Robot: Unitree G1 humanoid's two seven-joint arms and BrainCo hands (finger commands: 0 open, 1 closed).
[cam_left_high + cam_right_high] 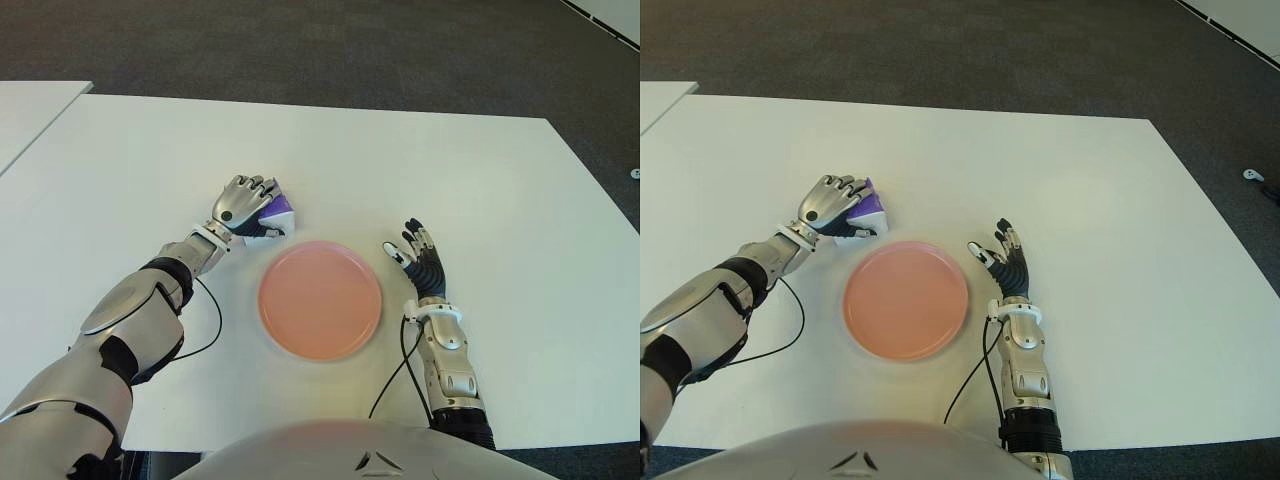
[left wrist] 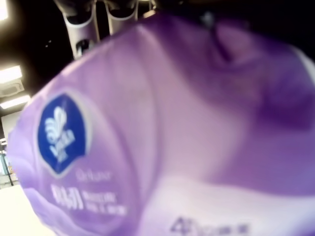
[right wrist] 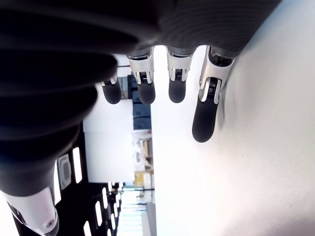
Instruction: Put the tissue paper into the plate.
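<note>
**Left fingers curled, right fingers spread**

My left arm reaches forward and inward across my body's left side, forearm angled toward the middle, and my left robot hand (image 1: 243,204) has its fingers (image 1: 262,186) curled down over the tissue pack (image 1: 277,213), not yet closed around it. My right forearm runs nearly straight ahead on my right side. My right robot hand (image 1: 420,256) is turned on its side with its fingers (image 3: 203,120) extended and relaxed, holding nothing
</note>
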